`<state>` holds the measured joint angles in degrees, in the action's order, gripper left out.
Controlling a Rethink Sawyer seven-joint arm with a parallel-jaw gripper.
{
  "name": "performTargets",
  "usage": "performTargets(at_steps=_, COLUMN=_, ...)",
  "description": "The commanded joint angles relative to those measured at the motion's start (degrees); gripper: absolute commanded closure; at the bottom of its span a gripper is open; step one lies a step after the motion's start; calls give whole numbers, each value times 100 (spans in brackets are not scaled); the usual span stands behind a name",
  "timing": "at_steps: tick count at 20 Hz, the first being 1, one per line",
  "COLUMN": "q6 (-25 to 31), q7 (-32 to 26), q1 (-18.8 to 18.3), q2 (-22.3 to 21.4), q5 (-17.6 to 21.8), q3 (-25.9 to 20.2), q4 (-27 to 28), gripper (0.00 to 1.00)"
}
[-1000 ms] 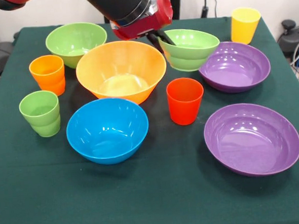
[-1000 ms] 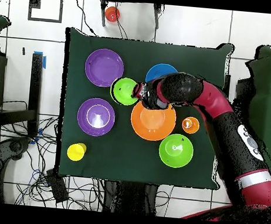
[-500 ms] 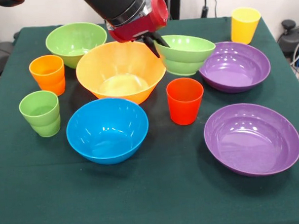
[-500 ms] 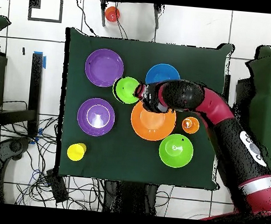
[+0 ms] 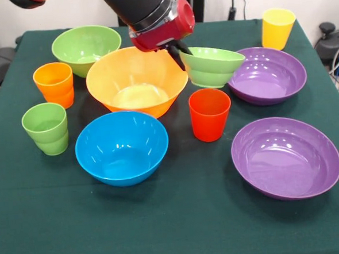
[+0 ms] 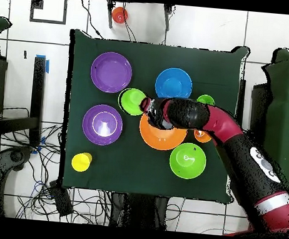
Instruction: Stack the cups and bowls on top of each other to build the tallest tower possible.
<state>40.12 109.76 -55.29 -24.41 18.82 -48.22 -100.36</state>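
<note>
My gripper (image 5: 181,50) (image 6: 150,106) is shut on the near-left rim of the small light-green bowl (image 5: 213,64) (image 6: 133,101), one finger inside and one outside. This bowl hangs tilted between the large orange bowl (image 5: 136,78) (image 6: 161,133) and the far purple bowl (image 5: 266,74) (image 6: 102,124). The blue bowl (image 5: 122,147) (image 6: 173,83), medium green bowl (image 5: 86,47) (image 6: 188,160) and near purple bowl (image 5: 286,156) (image 6: 111,72) stand apart on the cloth. The red cup (image 5: 209,114), orange cup (image 5: 54,84), green cup (image 5: 46,128) (image 6: 205,100) and yellow cup (image 5: 277,27) (image 6: 81,162) stand singly.
A dark green cloth (image 5: 181,230) covers the table. In the overhead view my arm (image 6: 233,135) crosses the orange bowl and hides most of the orange cup. Cables and chair legs lie on the floor around the table.
The small green bowl, nearer level in my gripper a second ago, now hangs more tilted and a little lower. My arm has swung towards the base, uncovering the blue bowl and green cup overhead.
</note>
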Motion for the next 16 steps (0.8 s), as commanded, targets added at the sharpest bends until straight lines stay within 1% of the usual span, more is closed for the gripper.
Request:
performTargets(at_steps=1, q6=-357, q7=-417, q1=74, q2=65, q5=398, q3=38, q4=-545, gripper=100)
performTargets(at_steps=8, q6=-613, q7=-257, q1=181, q2=359, q5=557, q3=230, q4=-462, gripper=100)
performTargets(at_steps=13, q6=-705, q7=-122, q1=209, q2=306, q5=603, q3=234, q4=-619, gripper=100)
performTargets(at_steps=16, q6=-712, q7=-122, q1=252, q2=328, q5=594, q3=230, q4=-563, gripper=100)
